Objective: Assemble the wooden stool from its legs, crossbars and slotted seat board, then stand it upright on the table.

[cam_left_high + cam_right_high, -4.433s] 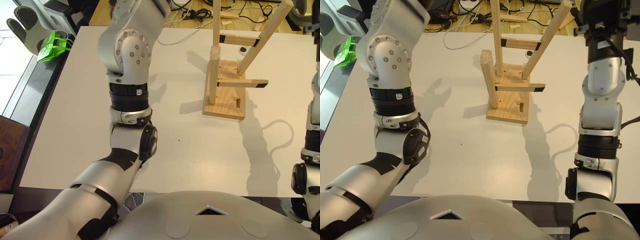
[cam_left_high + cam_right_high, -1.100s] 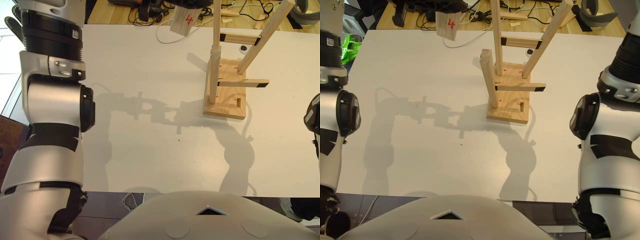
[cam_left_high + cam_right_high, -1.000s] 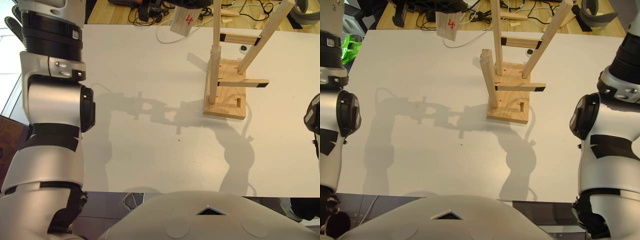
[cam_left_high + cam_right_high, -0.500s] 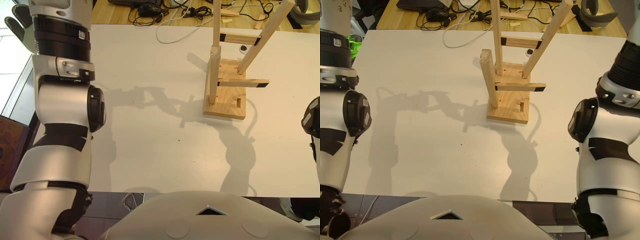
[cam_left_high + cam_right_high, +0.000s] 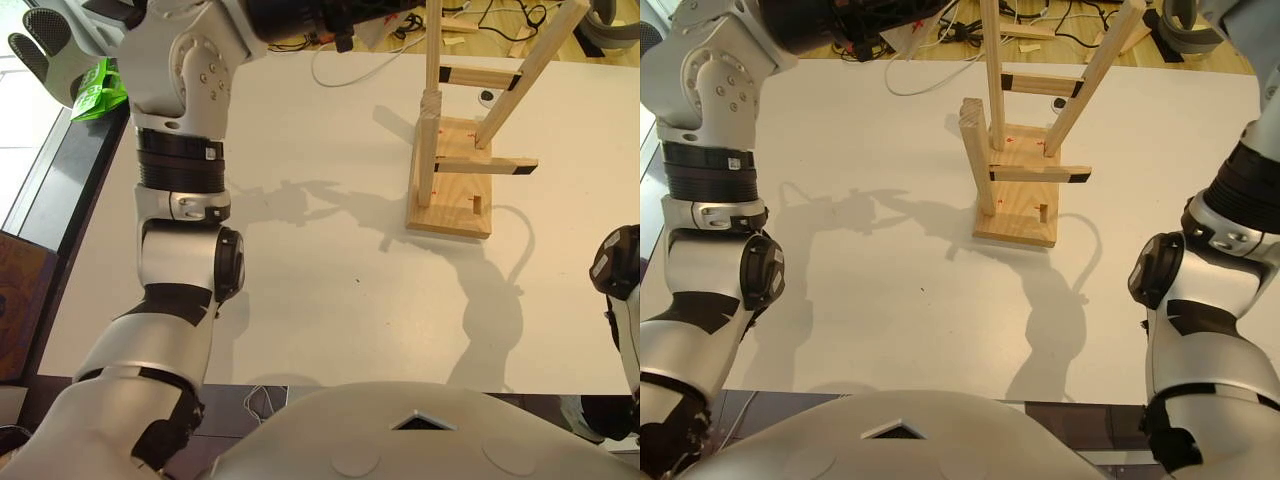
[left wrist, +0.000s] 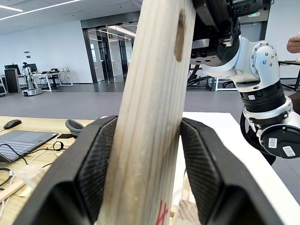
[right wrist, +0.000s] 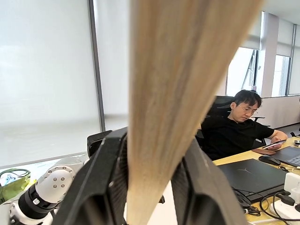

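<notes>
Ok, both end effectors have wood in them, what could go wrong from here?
The wooden piece in the left end effector is also held by the right one, and it may twist when pressed into the seat board's open slot. The board lies loose, and one leg leans; a push could slide it or unseat that leg.

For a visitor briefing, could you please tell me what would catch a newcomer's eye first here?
A half-built pale wooden stool stands upside down on the white table, legs up. The left claw grips a red-marked wooden leg; the right claw grips the same leg.
</notes>
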Motion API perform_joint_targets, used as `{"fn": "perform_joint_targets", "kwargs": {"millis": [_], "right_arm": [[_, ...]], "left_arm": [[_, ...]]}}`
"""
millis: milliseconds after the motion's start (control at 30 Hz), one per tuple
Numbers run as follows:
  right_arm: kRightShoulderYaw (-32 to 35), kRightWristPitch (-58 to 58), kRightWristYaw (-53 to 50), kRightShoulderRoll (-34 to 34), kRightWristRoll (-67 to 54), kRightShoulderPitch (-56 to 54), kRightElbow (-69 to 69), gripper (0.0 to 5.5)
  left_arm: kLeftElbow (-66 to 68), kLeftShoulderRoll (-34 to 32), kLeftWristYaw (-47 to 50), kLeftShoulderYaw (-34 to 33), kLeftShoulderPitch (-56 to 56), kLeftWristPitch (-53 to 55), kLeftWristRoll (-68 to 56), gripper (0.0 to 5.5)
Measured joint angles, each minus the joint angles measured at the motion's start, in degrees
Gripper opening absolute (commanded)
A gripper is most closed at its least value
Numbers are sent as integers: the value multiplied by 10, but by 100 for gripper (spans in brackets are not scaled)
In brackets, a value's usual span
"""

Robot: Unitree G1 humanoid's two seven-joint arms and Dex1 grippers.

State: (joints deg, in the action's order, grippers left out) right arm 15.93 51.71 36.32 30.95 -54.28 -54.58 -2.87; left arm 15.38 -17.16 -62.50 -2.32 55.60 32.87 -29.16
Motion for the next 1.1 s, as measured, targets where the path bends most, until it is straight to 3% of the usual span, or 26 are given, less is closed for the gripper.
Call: {"fn": "perform_joint_targets", "kwargs": {"millis": [300,433,533,733,800,900,967,1100], "right_arm": [[0,1,-9,-14,-38,1,-3,108],[34,0,-18,-12,-55,9,-8,107],[73,-31,-107,16,12,35,18,100],[68,-44,-110,10,18,40,27,100],[75,-49,-115,13,19,39,29,100],[89,-50,-124,30,18,38,29,100],[113,-26,-138,46,0,46,16,100],[159,20,-158,74,-38,73,7,100]], "left_arm": [[-98,31,95,-57,-62,208,-154,223],[-94,40,99,-104,-65,227,-211,223],[-82,39,64,-146,-16,250,-307,223],[-1,36,100,-186,63,199,-329,223],[17,28,105,-161,58,130,-260,223],[43,18,107,-67,-11,1,-108,223],[26,20,92,0,-92,-33,-49,223],[-45,38,87,48,-164,-37,-30,223]]}}
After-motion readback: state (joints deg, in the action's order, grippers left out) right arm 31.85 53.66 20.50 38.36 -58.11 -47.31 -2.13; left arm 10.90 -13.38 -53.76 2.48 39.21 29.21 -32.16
